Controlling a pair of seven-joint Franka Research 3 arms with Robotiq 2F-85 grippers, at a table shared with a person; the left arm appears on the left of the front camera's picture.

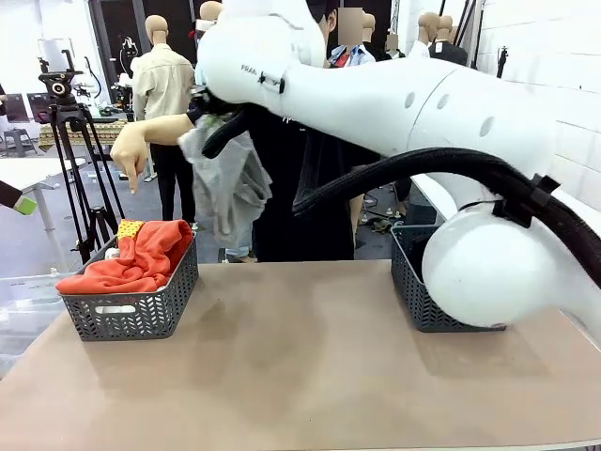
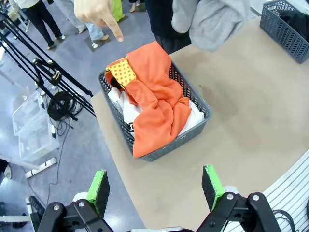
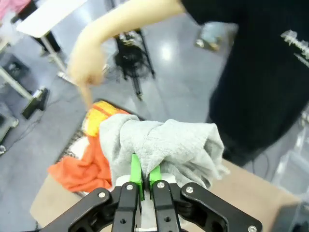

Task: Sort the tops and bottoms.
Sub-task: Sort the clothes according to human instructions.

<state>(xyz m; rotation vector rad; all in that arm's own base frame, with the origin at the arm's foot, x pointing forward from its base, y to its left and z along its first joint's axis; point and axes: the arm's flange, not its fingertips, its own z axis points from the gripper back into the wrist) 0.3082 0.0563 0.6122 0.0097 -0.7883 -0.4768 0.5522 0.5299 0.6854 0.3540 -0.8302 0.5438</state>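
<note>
A light grey top (image 1: 228,183) hangs in the air above the table's far left, with my right gripper (image 3: 145,175) shut on a fold of it (image 3: 169,142). Below it a grey basket (image 1: 131,315) holds a bright orange top (image 1: 141,258) over a white one (image 2: 123,104). My left gripper (image 2: 154,186) hovers open high up, off to the side of that basket (image 2: 159,152), nothing between its green pads (image 2: 99,187). The grey top (image 2: 212,21) shows at this view's upper edge. No bottoms are recognisable.
A person in black stands behind the table, one hand (image 1: 131,155) pointing down at the left basket. A second grey basket (image 1: 413,282) sits at the right with something dark inside (image 2: 295,19). A tripod (image 1: 70,141) stands off the table's left.
</note>
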